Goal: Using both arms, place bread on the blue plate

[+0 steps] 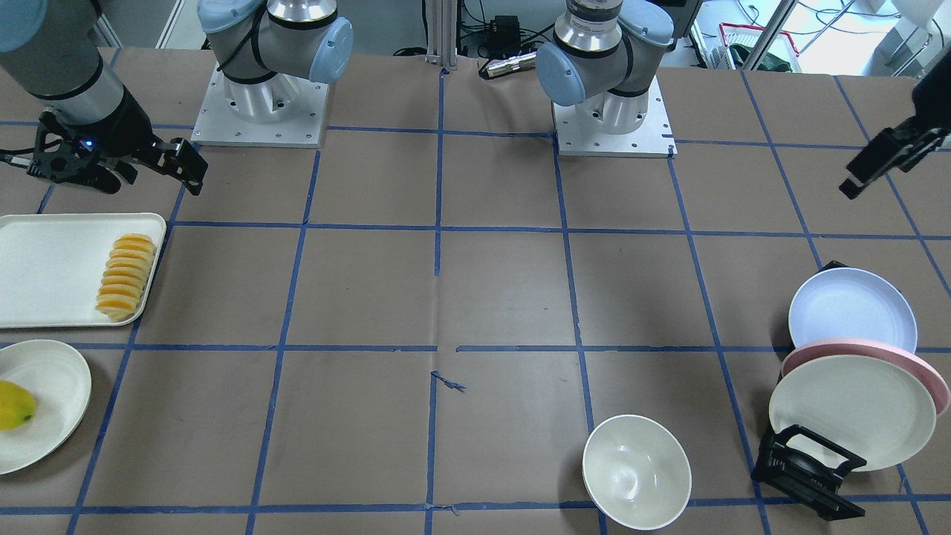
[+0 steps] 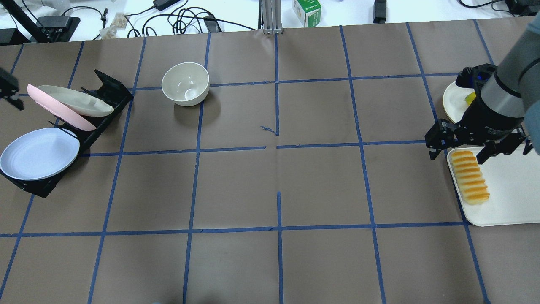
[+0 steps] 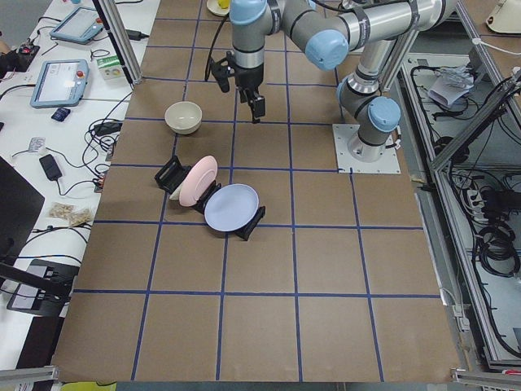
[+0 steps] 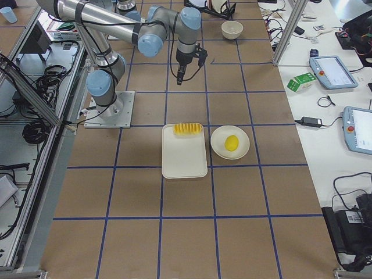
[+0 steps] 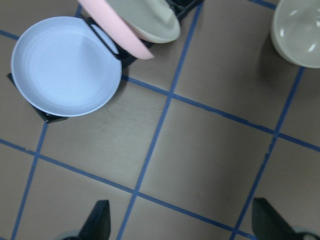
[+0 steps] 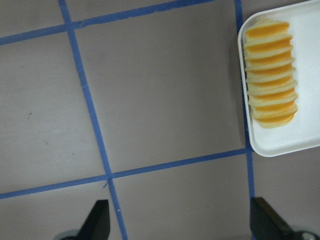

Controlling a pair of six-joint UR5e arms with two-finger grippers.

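Note:
The bread (image 1: 125,276) is a ridged orange-yellow loaf lying along one edge of a white tray (image 1: 52,267). It also shows in the overhead view (image 2: 469,177) and the right wrist view (image 6: 270,90). The blue plate (image 1: 852,310) leans in a black rack at the other end of the table, and also shows in the overhead view (image 2: 40,153) and the left wrist view (image 5: 66,66). My right gripper (image 2: 457,155) hovers open and empty above the tray's corner, near the bread's end. My left gripper (image 5: 182,220) is open and empty, high above the table beside the rack.
A pink plate (image 2: 63,113) and a cream plate (image 1: 851,409) stand in the same rack (image 1: 806,464). A cream bowl (image 1: 637,471) sits near the rack. A cream plate (image 1: 52,401) with a yellow fruit (image 1: 13,405) lies beside the tray.

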